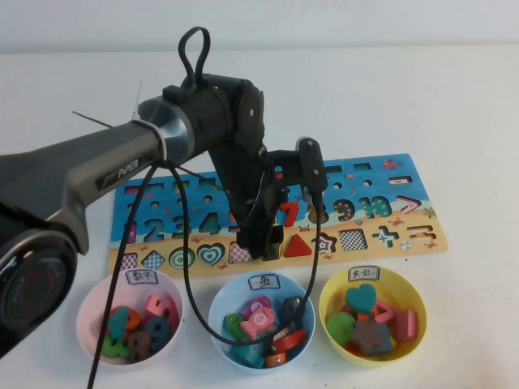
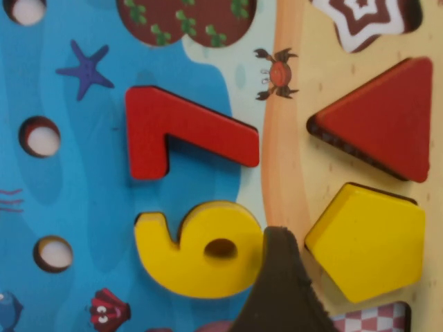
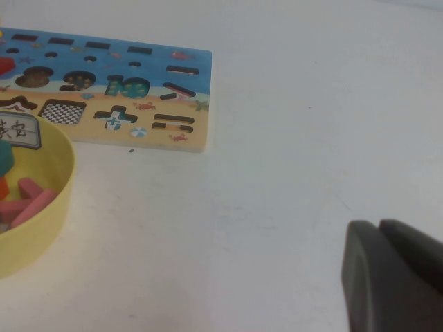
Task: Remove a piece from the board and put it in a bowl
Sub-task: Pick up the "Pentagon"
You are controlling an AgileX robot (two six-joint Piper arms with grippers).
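Observation:
The yellow pentagon piece (image 2: 370, 242) lies flat in its cut-out on the board's (image 2: 280, 159) tan strip, beside the red triangle (image 2: 384, 121). My left gripper (image 2: 353, 294) is low over it and open. One dark finger (image 2: 277, 290) stands between the pentagon and the yellow 6 (image 2: 201, 249); the other finger is out of view. In the high view the left gripper (image 1: 261, 247) hides the pentagon on the board (image 1: 405, 174). The yellow bowl (image 1: 328, 304) stands at the front right. My right gripper (image 3: 377, 232) is shut and empty over bare table, right of the board (image 3: 187, 69) and the yellow bowl (image 3: 41, 200).
A pink bowl (image 1: 85, 312) and a light-blue bowl (image 1: 217, 304) with pieces stand in front of the board, left of the yellow bowl. A red 7 (image 2: 176, 131) sits in the board next to the 6. A black cable (image 1: 185, 267) hangs from the left arm over the blue bowl.

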